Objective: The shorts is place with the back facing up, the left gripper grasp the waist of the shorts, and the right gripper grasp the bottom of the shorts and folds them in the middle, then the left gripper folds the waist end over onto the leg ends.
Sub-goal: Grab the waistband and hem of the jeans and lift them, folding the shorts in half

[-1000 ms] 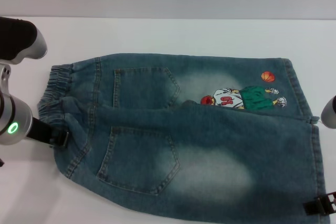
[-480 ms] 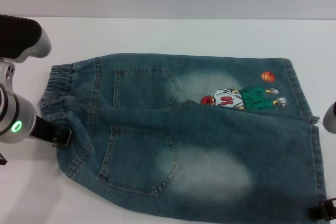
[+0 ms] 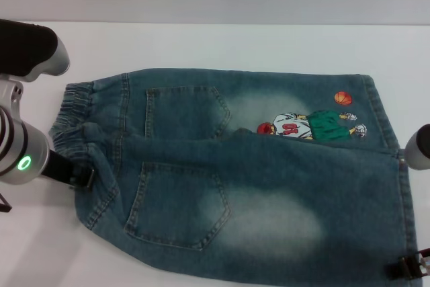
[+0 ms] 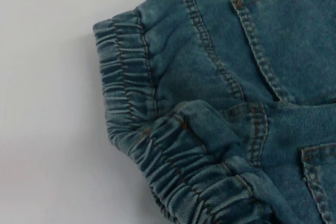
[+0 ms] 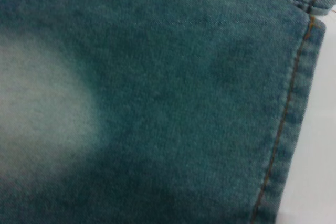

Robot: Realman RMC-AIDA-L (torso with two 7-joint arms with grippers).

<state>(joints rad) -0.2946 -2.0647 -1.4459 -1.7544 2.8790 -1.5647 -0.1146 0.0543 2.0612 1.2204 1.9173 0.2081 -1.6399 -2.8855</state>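
the left gripper had crept nearer the shorts' waist, grip state unclear; the right gripper slid lower past the hem, likewise unclear; its grasp seemingly pending.

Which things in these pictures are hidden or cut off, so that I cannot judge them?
- Left gripper, head view: fingertips blend into the dark waist; grip unclear.
- Right gripper, head view: cut off by the picture's edge.
- Both wrist views: only the shorts show, no fingers.
- Shorts' near hem, head view: cut off below.
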